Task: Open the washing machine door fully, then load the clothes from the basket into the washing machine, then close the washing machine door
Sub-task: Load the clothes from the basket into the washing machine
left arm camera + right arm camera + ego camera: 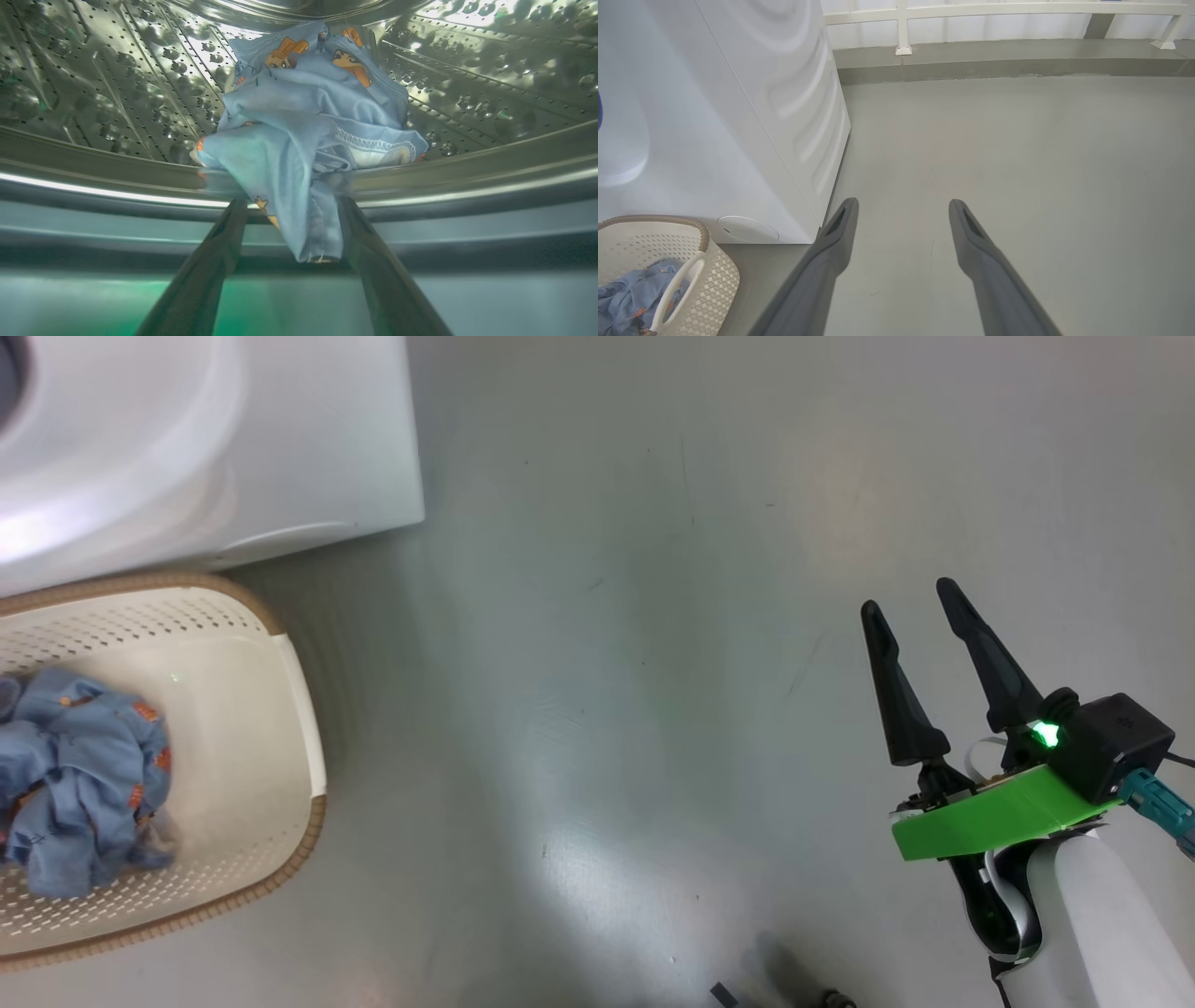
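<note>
Steel, dimpled and dotted with small holes, curves around the left wrist view: this is the drum of the washing machine. A light blue garment with orange figures and a strip of white stitching lies bunched on the drum's front lip. Most of it is inside, and one tail hangs out over the grey rubber seal. That tail drops between the two dark fingers of the left gripper, which is released. Its fingers are spread wide, the one on the view's left clear of the cloth and the other just beside it (whether it brushes the fabric cannot be told). Nothing is pinched.

In the head view the machine's white body sits at the upper left, and the cream basket with its brown rim stands on the grey floor just in front of it. A second blue garment lies crumpled inside the basket. The right gripper is well apart from both, at the lower right over bare floor. Its fingers are parted and hold nothing, and a green bracket sits at its wrist.

The right wrist view shows the same: spread fingers over the floor, the basket at the lower left, and a white railing along the far wall.
</note>
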Motion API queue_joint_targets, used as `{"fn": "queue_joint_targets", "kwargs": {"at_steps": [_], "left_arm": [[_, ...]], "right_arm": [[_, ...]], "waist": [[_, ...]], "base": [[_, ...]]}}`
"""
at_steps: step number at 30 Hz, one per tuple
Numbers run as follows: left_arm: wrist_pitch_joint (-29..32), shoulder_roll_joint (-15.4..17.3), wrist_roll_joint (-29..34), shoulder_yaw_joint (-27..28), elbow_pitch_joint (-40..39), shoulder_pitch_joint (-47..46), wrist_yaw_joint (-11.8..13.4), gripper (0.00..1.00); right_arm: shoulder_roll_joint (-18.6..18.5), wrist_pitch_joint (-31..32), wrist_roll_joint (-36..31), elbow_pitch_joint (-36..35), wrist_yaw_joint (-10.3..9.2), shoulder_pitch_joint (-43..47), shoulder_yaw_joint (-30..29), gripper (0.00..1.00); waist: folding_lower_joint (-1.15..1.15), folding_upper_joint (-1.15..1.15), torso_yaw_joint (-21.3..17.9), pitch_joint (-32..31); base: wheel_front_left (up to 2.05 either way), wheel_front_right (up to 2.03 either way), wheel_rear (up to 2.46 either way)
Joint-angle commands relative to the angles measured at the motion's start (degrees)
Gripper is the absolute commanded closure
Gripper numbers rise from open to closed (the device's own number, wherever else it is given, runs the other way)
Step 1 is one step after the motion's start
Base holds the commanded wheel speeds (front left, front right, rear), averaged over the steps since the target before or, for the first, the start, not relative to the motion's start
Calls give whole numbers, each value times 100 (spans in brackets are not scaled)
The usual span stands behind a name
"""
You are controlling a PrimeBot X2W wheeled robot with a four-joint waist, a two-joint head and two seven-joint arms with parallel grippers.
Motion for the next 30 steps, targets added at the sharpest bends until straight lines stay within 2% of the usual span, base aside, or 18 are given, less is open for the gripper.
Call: {"fn": "queue_joint_targets", "kwargs": {"at_steps": [1,6,7,8,19,30], "left_arm": [[-22,301,-42,20,-106,-95,67,0],[-30,285,-42,-27,-105,-153,157,0],[-32,287,-36,-41,-105,-159,183,43],[-43,293,-18,-64,-105,-163,226,100],[-349,363,-19,-125,-203,-418,478,100],[-768,544,52,-180,-477,-1249,854,100]], "right_arm": [[-39,-43,-31,-140,9,91,104,0],[2,-43,-27,-139,9,90,132,0],[8,-43,-26,-137,9,90,138,0],[12,-43,-25,-133,9,89,145,0],[14,-43,-18,-127,9,112,166,0],[3,-43,16,-191,9,45,263,0]], "waist": [[0,0,-26,43],[0,0,-81,107],[0,0,-91,113],[0,0,-101,116],[0,0,-159,120],[0,0,-349,567]], "base": [[0,0,0],[0,0,0],[0,0,0],[0,0,0],[0,0,0],[0,0,0]]}}
